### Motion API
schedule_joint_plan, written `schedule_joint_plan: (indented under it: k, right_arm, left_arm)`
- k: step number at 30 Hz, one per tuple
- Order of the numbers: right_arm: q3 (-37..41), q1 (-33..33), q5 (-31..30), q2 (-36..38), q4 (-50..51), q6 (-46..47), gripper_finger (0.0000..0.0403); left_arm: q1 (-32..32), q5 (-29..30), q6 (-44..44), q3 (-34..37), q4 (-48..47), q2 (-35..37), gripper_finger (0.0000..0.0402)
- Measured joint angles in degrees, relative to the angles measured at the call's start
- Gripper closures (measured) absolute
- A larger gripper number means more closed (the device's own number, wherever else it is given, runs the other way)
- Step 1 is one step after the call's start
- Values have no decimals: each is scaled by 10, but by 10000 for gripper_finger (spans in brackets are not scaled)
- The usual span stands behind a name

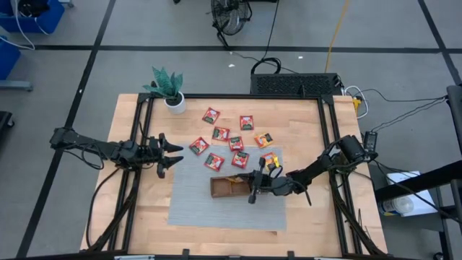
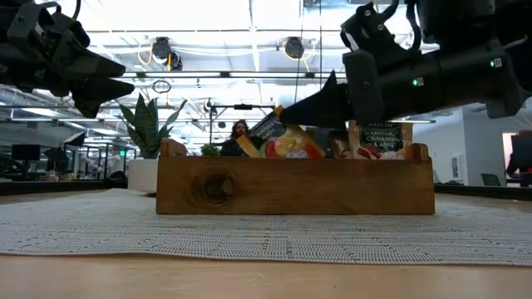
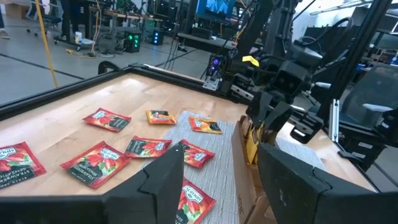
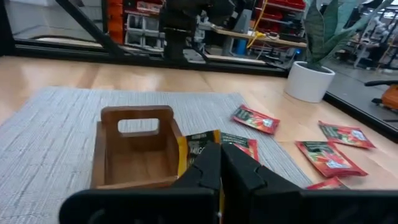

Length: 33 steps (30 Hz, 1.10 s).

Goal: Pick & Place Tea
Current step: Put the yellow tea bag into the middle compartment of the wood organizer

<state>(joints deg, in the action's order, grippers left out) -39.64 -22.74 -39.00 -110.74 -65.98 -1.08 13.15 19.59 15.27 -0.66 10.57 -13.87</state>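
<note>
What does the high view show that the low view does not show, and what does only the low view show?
Only the high view shows the loose red tea sachets on the pale wooden table. Only the low view shows the sachets standing inside the brown wooden tray. Both show the tray, the grey woven mat, the open left gripper and the shut right gripper.

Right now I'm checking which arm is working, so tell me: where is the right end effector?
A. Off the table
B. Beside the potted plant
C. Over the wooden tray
C: the right end effector hangs shut over the wooden tray on the grey mat.
</note>
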Motion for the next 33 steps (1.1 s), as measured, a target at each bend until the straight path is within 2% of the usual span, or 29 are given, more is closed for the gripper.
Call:
schedule_joint_plan:
  k: [6, 22, 26, 33]
  right_arm:
    - [0, -2, 1, -1, -21, 33, 403]
    - [0, -5, 0, 0, 13, 20, 400]
    - [0, -5, 1, 0, 15, 4, 375]
    - [0, -6, 1, 10, 12, -43, 299]
  left_arm:
    - [0, 0, 0, 0, 0, 0, 197]
    - [0, 0, 0, 0, 0, 0, 197]
    - [0, 0, 0, 0, 0, 0, 197]
    - [0, 0, 0, 0, 0, 0, 197]
